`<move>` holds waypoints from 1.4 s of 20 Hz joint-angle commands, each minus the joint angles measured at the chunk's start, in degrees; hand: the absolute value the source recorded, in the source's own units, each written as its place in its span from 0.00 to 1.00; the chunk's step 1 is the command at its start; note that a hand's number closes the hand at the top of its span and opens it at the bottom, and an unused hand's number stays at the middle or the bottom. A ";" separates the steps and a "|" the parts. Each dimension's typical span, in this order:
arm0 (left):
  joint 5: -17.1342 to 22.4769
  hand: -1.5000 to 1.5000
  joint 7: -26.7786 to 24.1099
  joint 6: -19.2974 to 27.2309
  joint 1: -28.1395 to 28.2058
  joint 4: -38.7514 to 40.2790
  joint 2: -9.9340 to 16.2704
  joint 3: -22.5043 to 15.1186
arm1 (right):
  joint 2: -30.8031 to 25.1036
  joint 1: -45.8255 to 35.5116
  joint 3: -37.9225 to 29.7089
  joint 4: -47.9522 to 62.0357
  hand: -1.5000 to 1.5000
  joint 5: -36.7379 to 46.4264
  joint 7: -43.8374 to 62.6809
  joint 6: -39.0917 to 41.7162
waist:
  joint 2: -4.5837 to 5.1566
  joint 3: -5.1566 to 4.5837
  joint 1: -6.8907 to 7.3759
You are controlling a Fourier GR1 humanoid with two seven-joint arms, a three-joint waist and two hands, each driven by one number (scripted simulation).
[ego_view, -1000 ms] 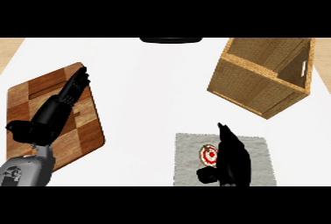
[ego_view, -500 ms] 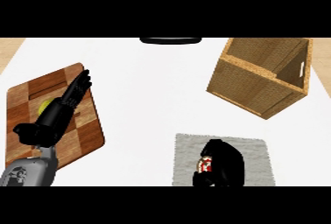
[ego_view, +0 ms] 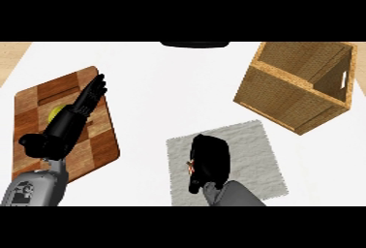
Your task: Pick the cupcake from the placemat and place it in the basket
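Curling over the cupcake (ego_view: 190,166) on the placemat (ego_view: 250,155), your right hand (ego_view: 208,157) grips it; your left hand (ego_view: 79,109) rests open.

A kitchen, by the look of it: a white worktop (ego_view: 164,87) carries a wooden chopping board (ego_view: 43,97) at nine o'clock and a grey placemat (ego_view: 250,145) at five.
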 commanded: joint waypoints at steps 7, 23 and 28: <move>-1.82 0.50 1.33 1.29 -0.06 -1.32 -1.13 -0.65 | 0.41 -13.23 6.28 6.14 1.00 -10.67 3.84 -17.65 | 0.04 0.14 -0.14; -0.69 0.50 0.51 0.01 1.70 -0.82 0.03 1.19 | 0.39 -24.40 -0.07 -19.34 1.00 4.14 19.86 -23.56 | -0.77 0.04 -1.80; 0.08 0.50 1.11 -0.49 1.92 -1.01 0.94 2.50 | 0.39 -26.66 -4.70 -22.38 1.00 8.20 22.15 -12.69 | -0.87 0.04 -2.63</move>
